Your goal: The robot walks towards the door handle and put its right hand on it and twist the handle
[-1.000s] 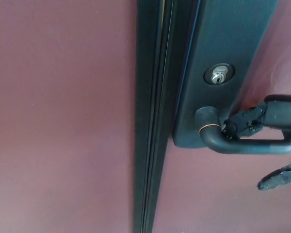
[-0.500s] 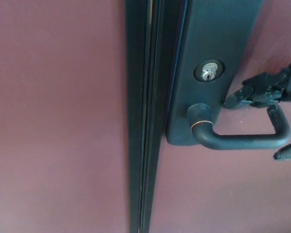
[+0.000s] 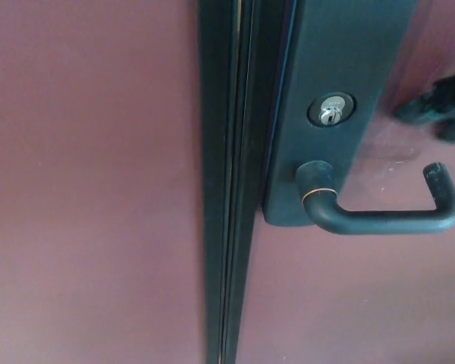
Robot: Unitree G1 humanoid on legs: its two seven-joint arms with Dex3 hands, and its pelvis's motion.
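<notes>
Only one view here, the head camera, and it's looking at a reddish-brown door (image 3: 91, 189) from really close up. A dark vertical strip (image 3: 227, 182) runs top to bottom just left of centre, looks like the door edge or the seam between two panels, can't say which. Right next to it sits a long dark metal plate (image 3: 341, 61), tilted a bit in the frame, with a round silver keyhole (image 3: 330, 111) set in it. Below the keyhole is the door handle (image 3: 379, 220), a dark lever that comes out of a round collar with a thin copper-coloured ring at the bottom of the plate, runs off to the right roughly level, then hooks back toward the door at its far end near the right edge of the picture. The right hand (image 3: 440, 106) is only partly visible, a blurry black shape poking in at the right edge, up at about keyhole height. It's above the hooked end of the handle and clearly apart from it, with bare door showing between the two, so it has hold of nothing on the handle. It's too blurred and cut off to tell how far its fingers are spread, honestly can't tell. There's a faint pale smear on the door (image 3: 394, 155) just under the hand. The left hand doesn't show anywhere.
</notes>
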